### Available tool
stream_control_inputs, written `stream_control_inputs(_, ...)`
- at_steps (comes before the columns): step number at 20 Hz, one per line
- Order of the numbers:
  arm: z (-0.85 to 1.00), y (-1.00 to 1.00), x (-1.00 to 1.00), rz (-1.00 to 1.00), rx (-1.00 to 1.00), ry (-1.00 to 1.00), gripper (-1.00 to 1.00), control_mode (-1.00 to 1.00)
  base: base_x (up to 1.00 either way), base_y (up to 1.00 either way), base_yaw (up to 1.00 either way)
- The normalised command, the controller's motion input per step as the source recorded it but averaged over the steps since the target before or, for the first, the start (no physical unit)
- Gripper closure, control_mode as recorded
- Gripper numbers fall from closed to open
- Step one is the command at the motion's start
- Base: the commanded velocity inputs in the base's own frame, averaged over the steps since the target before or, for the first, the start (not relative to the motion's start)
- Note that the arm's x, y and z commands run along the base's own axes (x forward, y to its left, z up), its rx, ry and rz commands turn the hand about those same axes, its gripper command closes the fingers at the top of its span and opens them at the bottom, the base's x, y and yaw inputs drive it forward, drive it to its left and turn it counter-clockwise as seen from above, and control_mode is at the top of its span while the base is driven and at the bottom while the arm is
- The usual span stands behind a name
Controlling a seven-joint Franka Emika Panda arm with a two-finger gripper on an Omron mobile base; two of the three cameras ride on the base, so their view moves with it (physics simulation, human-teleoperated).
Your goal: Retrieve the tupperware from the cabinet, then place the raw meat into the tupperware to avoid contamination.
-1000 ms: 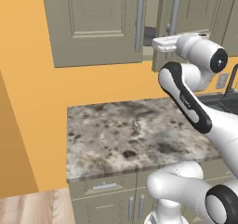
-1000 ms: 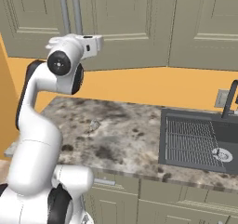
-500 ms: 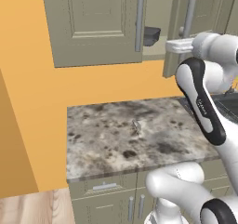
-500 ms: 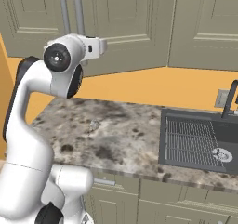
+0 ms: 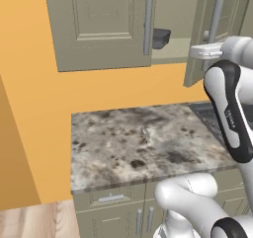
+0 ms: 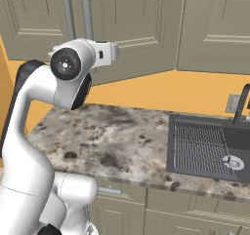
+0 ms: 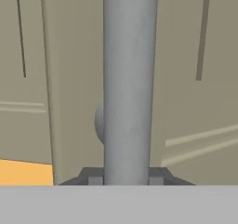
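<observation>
The cabinet [image 5: 99, 24] hangs over the counter with its right door [image 5: 197, 39] swung partly out. My gripper [image 5: 206, 49] is shut on that door's long grey bar handle [image 5: 216, 16]. In the hand view the handle [image 7: 130, 79] runs straight up between my two dark fingertips [image 7: 95, 179]. Through the gap, the dark tupperware [image 5: 159, 38] sits on the shelf inside, left of my hand. A small pale thing [image 5: 145, 133] lies on the counter; I cannot tell whether it is the raw meat.
The speckled stone counter [image 5: 113, 148] lies below, with low cabinets [image 5: 111, 200] under it. A dark sink [image 6: 210, 146] with a faucet [image 6: 242, 102] is set in at the right. An orange wall [image 5: 29, 108] closes the left side.
My hand has pulled the right door further out and moved right with it. The gap has widened and the dark tub on the shelf is in sight.
</observation>
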Motion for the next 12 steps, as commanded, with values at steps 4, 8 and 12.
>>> stream_control_inputs(4,0.00,0.00,0.02,0.01,0.00,-0.01,-1.00,-1.00,0.00,0.00,0.00)
stream_control_inputs(8,-0.04,-0.01,0.05,0.01,0.00,-0.06,-1.00,-1.00,0.00,0.00,0.00)
stream_control_inputs(12,0.00,-0.10,-0.22,0.00,0.00,-0.17,-1.00,-1.00,0.00,0.00,0.00)
